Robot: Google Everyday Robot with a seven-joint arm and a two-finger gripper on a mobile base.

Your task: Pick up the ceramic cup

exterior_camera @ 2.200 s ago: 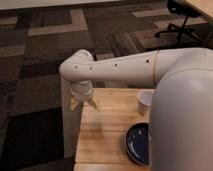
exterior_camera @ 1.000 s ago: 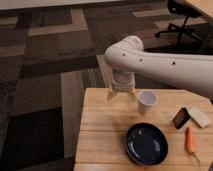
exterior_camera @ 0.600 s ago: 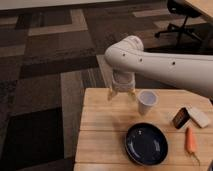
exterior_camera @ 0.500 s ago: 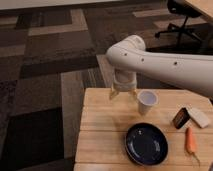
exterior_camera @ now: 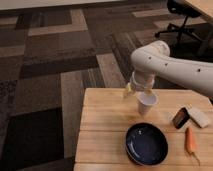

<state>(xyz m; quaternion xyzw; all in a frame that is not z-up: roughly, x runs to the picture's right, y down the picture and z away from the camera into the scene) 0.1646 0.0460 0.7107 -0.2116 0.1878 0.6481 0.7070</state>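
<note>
The ceramic cup (exterior_camera: 147, 104) is small, white and round. It stands upright on the wooden table (exterior_camera: 104, 126), right of the middle and towards the back. My gripper (exterior_camera: 139, 92) hangs from the white arm (exterior_camera: 172, 64) just above and behind the cup's left rim. Its yellowish fingertips (exterior_camera: 128, 90) are spread apart and hold nothing. The cup's rim nearly touches the gripper, and I cannot tell whether the far finger is past the cup.
A wide dark blue bowl (exterior_camera: 146, 144) sits in front of the cup. A carrot (exterior_camera: 190, 141), a dark packet (exterior_camera: 180, 117) and a white block (exterior_camera: 199, 117) lie at the table's right. An office chair (exterior_camera: 182, 20) stands on the carpet behind.
The arm has swung from the table's left edge to the right. In the last second the gripper has edged closer to the cup. The cup has not moved.
</note>
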